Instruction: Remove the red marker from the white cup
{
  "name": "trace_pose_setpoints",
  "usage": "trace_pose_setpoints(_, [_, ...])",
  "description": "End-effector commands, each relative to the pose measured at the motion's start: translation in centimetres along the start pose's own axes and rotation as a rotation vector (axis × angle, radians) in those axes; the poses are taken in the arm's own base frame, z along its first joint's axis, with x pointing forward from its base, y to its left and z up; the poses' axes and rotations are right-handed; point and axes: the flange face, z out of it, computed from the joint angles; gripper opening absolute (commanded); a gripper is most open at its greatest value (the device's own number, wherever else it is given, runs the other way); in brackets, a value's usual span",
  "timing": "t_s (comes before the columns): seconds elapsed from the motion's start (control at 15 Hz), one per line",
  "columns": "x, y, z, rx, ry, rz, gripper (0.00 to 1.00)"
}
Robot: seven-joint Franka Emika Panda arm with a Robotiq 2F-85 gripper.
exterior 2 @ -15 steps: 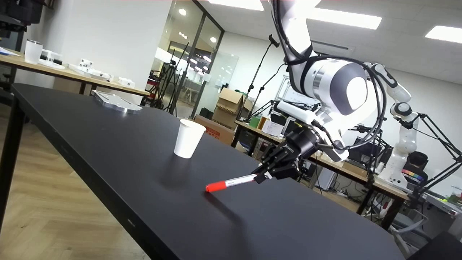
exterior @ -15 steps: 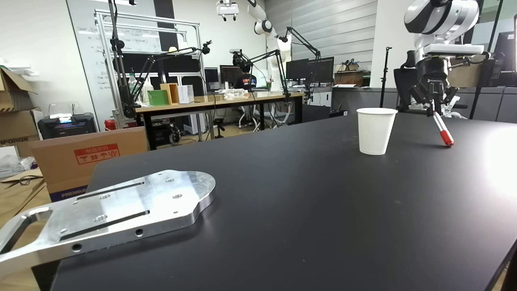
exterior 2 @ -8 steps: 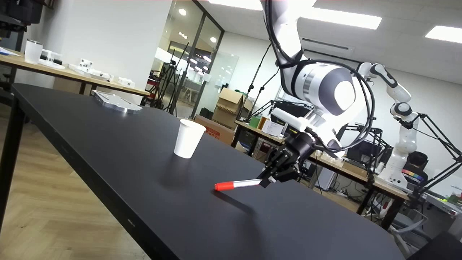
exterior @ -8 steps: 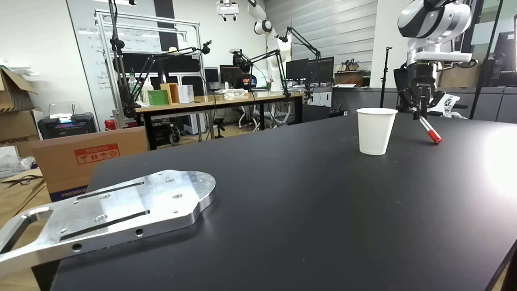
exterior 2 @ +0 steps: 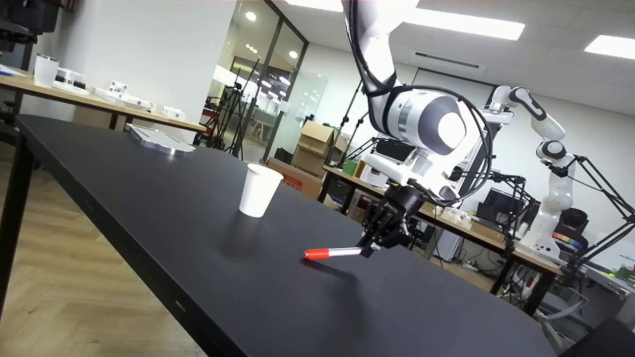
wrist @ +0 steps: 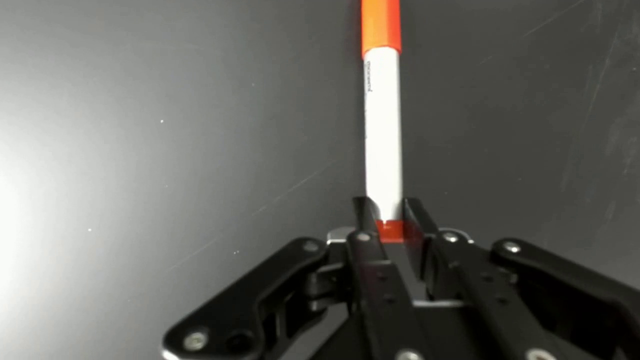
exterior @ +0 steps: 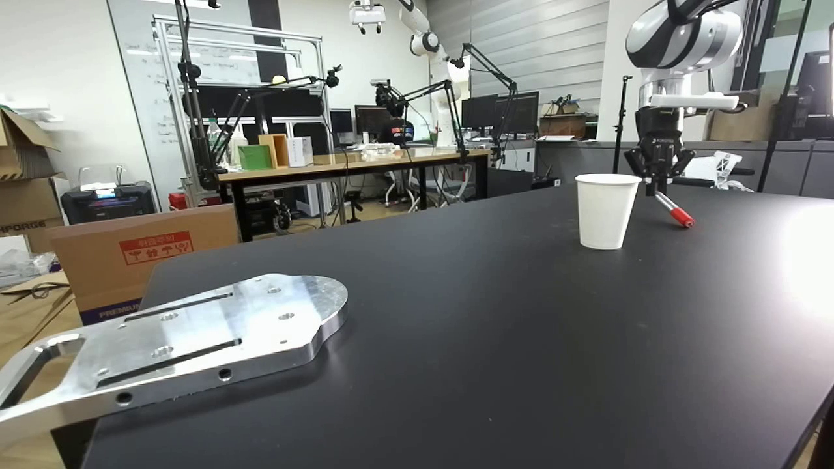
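Observation:
The red marker has a white barrel and a red cap; it shows in both exterior views (exterior: pixel 675 209) (exterior 2: pixel 333 253) and in the wrist view (wrist: pixel 383 125). My gripper (wrist: pixel 386 212) is shut on its red tail end, with a finger on each side. The marker slants down to its capped end, close above the table; I cannot tell whether it touches. The white cup (exterior: pixel 606 212) stands upright on the table, apart from the marker; it also shows in an exterior view (exterior 2: pixel 260 191) and is out of the wrist view. The gripper (exterior 2: pixel 368 245) is low over the table.
A silver metal plate (exterior: pixel 215 326) lies at the black table's (exterior: pixel 456 339) far end from the arm, beyond the cup; it shows in an exterior view too (exterior 2: pixel 158 140). A cardboard box (exterior: pixel 150 260) stands beyond the table edge.
My gripper has moved with the marker, going left and lower in an exterior view. The marker lies flatter and its capped end is farther from the cup in an exterior view. The cup is still.

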Motion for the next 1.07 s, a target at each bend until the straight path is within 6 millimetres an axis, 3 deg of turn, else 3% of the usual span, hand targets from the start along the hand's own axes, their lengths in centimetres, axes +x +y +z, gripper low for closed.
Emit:
trace_pose_setpoints(0.0, [-0.4,-0.2,0.4,-0.03,0.038,0.006,0.05])
trace_pose_setpoints(0.47, [-0.9,-0.7,1.9,-0.034,0.057,0.005,0.05])
trace_pose_setpoints(0.53, [-1.0,-0.8,1.8,-0.032,0.06,0.01,0.16])
trace_pose_setpoints(0.6, [-1.2,-1.0,1.5,-0.024,0.052,0.003,0.44])
trace_pose_setpoints(0.67, [-1.4,-1.2,1.1,-0.018,0.05,0.001,0.45])
trace_pose_setpoints(1.0, [-2.7,-2.3,-3.2,0.005,0.06,-0.02,0.77])
